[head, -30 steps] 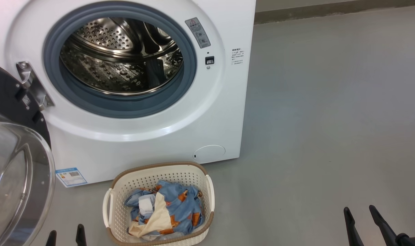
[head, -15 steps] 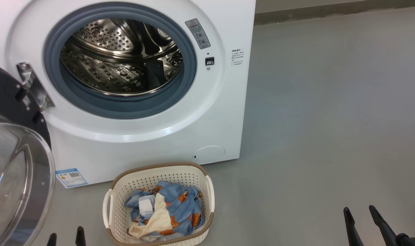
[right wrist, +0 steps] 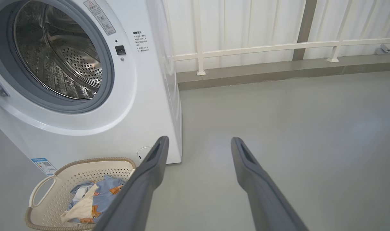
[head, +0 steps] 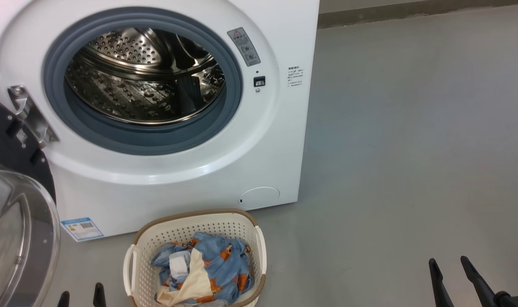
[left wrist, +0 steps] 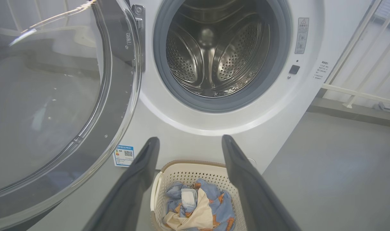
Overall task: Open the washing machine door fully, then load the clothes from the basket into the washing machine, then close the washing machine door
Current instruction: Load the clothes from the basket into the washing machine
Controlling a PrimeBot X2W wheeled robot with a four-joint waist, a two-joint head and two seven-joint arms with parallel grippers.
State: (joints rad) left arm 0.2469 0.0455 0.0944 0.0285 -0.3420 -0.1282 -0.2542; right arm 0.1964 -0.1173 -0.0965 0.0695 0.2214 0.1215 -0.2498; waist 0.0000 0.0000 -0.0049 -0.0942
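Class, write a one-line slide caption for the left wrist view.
Open left gripper aimed level above the basket of clothes; washing machine door stands open, drum empty.

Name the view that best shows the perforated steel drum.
Left wrist view: it looks straight into the perforated steel drum, showing its back wall and ribs. The head view looks down into it at an angle; the right wrist view catches it slantwise.
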